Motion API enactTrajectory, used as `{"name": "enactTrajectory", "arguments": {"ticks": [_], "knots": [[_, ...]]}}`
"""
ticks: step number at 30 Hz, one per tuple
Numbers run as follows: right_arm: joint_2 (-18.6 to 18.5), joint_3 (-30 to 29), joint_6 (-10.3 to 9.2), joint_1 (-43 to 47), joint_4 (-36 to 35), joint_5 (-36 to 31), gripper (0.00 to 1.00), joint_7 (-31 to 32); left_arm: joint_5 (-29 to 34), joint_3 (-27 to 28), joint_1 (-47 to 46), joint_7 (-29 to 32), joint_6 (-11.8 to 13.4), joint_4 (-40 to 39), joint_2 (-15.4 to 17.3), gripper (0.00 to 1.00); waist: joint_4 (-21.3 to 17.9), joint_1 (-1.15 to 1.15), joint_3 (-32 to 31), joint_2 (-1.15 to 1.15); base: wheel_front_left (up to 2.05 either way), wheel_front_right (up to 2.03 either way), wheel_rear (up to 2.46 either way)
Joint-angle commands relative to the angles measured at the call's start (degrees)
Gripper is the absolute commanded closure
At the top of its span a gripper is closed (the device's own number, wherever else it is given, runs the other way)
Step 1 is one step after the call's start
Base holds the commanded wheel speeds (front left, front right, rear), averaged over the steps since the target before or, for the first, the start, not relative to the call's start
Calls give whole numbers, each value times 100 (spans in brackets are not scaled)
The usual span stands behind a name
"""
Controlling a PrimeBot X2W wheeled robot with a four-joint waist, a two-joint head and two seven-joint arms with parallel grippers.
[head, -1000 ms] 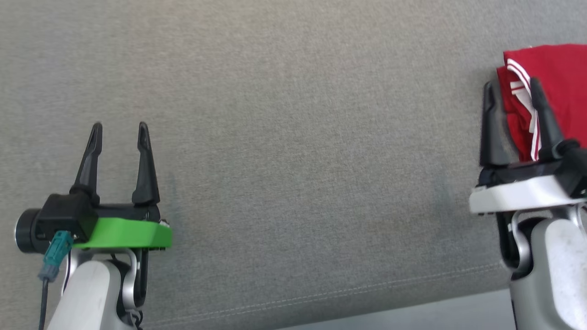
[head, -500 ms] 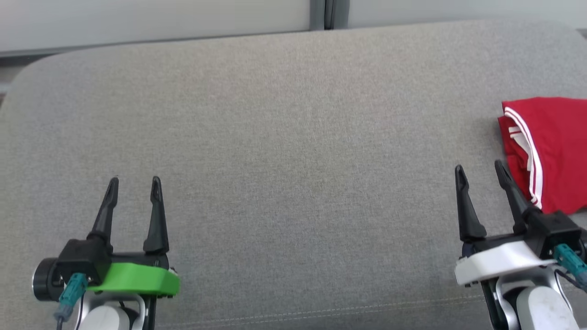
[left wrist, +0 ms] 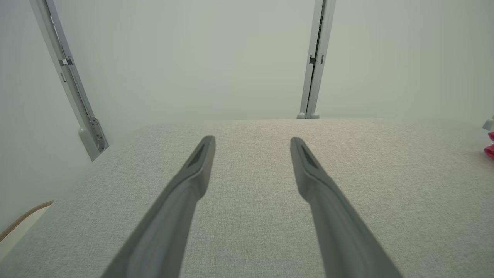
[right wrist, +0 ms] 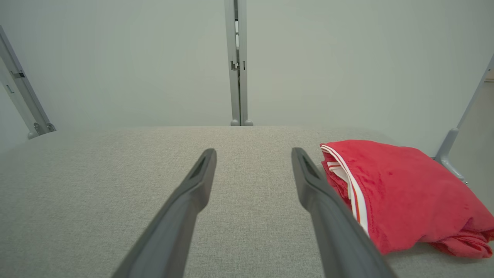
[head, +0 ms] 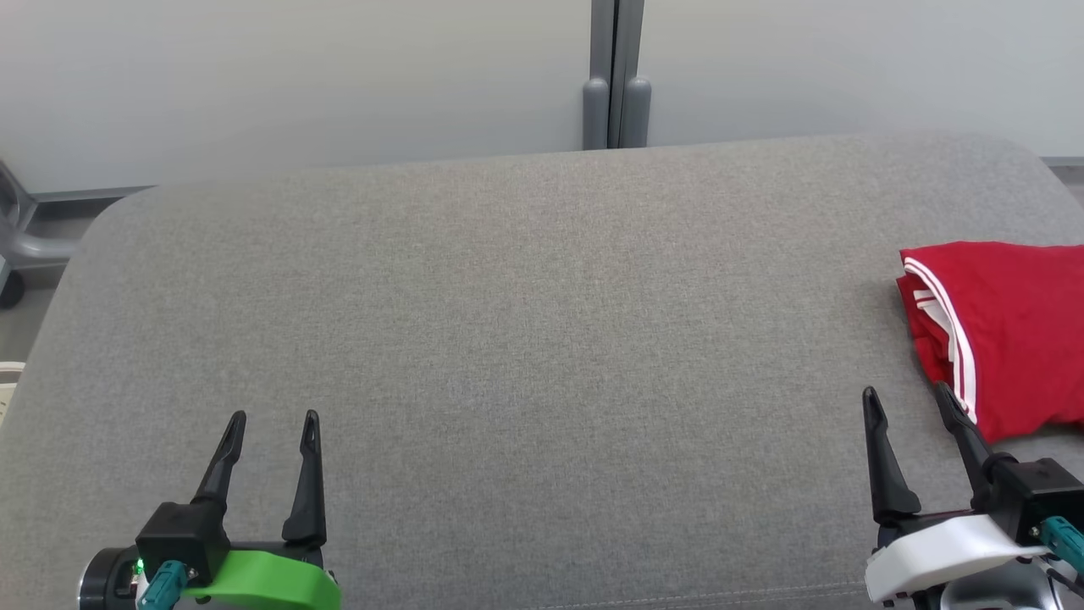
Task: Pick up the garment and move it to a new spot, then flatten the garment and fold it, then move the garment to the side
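Head view tilted up since earlier.
Our left gripper (head: 273, 416), right gripper (head: 907, 392) gape empty; garment (head: 1016, 330), perhaps folded, upper right of latter.

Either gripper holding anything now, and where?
Nothing held. Left gripper and right gripper stand open, empty; red garment lies free on the cushion.

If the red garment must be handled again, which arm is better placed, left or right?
Probably the right. The right gripper stands open just beside the folded red garment, at the right end of the grey cushion. The left gripper, also open, is near the opposite end.
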Motion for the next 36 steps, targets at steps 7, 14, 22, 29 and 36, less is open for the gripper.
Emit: {"name": "enactTrajectory", "arguments": {"ticks": [7, 14, 22, 29, 36], "knots": [[-7, -61, -9, 180, -102, 16, 0, 92, -10, -19, 78, 52, 52, 54, 54, 0, 24, 1, -147, 0, 0, 0, 0], [-7, -57, -9, 173, -61, 51, 0, 83, -25, -21, 39, 51, 112, 97, 51, 0, 17, 1, -178, 0, 0, 0, 0], [-7, -56, -9, 161, -32, 94, 0, 80, -44, -48, -24, 82, 139, 124, 66, 0, 35, 1, -215, 0, 0, 0, 0], [9, -25, 1, 188, 42, 412, 100, 94, -293, -54, 103, 86, 56, 142, -45, 100, 36, 1, -211, 0, 0, 0, 0], [-134, -84, 0, 129, 171, 1408, 100, 257, -966, 24, 146, 105, -85, 89, -169, 100, 32, 1, -192, 0, 0, 0, 0]]}}
